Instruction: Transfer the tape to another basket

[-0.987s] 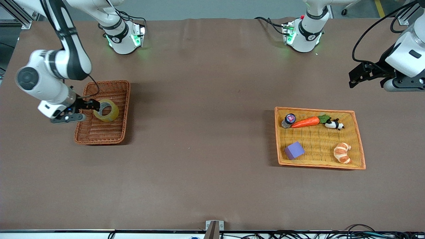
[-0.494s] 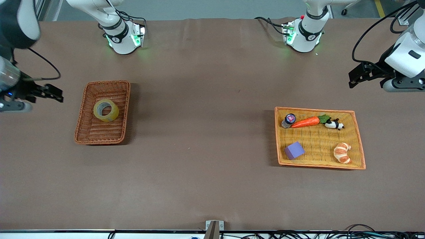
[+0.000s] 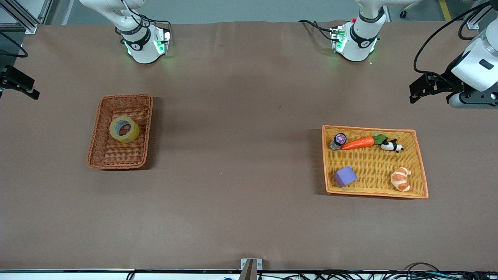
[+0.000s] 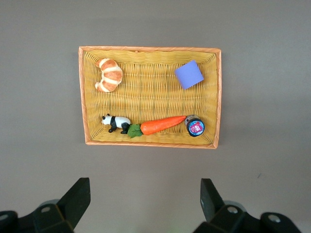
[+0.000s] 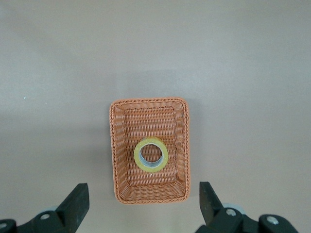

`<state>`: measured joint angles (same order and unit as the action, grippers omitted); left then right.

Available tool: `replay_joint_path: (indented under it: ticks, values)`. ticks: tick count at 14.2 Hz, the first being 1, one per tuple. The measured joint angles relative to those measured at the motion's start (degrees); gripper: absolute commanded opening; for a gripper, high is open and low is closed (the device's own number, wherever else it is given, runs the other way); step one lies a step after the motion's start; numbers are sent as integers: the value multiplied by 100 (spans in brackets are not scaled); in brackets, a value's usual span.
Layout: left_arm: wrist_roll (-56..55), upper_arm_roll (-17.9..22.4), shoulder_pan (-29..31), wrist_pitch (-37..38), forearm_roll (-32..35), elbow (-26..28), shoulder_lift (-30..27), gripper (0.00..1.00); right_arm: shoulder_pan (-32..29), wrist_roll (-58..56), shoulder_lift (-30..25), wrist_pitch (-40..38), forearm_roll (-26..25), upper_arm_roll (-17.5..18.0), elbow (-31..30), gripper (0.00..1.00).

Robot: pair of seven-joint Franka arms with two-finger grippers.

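Resting flat in the basket (image 3: 102,155), well below the right tool (image 5: 141,213): the tape (image 3: 124,129), delivered, task apparently complete. Right tool wide apart, empty, high above. Left tool (image 4: 145,208) wide apart, waiting above worktop beside tray (image 4: 150,144).

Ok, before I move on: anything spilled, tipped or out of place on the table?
Nothing stands out. The tape lies flat in the basket, and the tray sits square with its items inside. The right gripper and the left gripper hang open.
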<state>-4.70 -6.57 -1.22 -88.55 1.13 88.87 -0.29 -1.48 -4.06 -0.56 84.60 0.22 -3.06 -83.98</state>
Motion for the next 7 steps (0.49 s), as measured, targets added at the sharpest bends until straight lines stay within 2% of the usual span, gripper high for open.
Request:
replay_joint_path:
  ticks: [7]
  values:
    - [8, 0, 0, -7, 0, -239, 155, 100, -16, 230, 134, -148, 79, 47, 22, 100]
